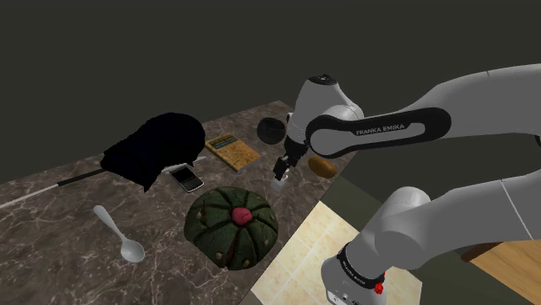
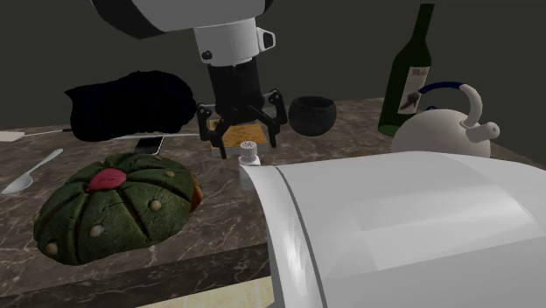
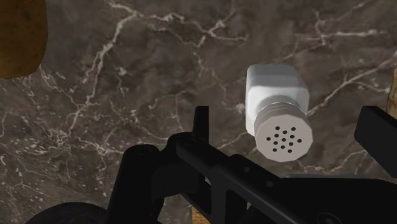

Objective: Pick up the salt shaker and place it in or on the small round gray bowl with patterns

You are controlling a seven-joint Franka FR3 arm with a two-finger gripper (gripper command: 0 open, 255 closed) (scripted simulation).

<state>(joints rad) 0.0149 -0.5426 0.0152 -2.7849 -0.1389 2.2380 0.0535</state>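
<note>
- The end effector (image 3: 288, 114) hangs directly above the salt shaker (image 3: 278, 108) with its jaws spread wide. One black finger stands on each side of the shaker and neither touches it.
- The salt shaker (image 2: 249, 156) is white with a perforated cap and stands upright on the dark marbled surface (image 1: 69, 225). It is not held.
- In the second exterior view the end effector (image 2: 242, 136) has its fingertips (image 2: 207, 131) level with the top of the shaker.
- In the shoulder view the surface's edge runs close by the shaker (image 1: 277, 182) on that view's right, with only a narrow strip of marble between them.
- The dark round bowl (image 2: 312, 114) sits beyond the shaker and to the second exterior view's right. It is apart from the shaker, with bare marble between the two.
- A brown rounded object (image 1: 322, 166) lies near the shaker toward the edge, on the shoulder view's right.
- A book (image 1: 232, 149) lies just beyond the shaker, on the shoulder view's left.
- A green ribbed dome with a red centre (image 1: 231, 225) sits near the shaker on the side toward the camera in both exterior views.
- A wine bottle (image 2: 411, 74) and a white kettle (image 2: 442, 122) stand well to the second exterior view's right of the shaker, past the bowl.
- A smartphone (image 1: 186, 178) and a spoon (image 1: 119, 234) lie well apart from the shaker on the shoulder view's left.
</note>
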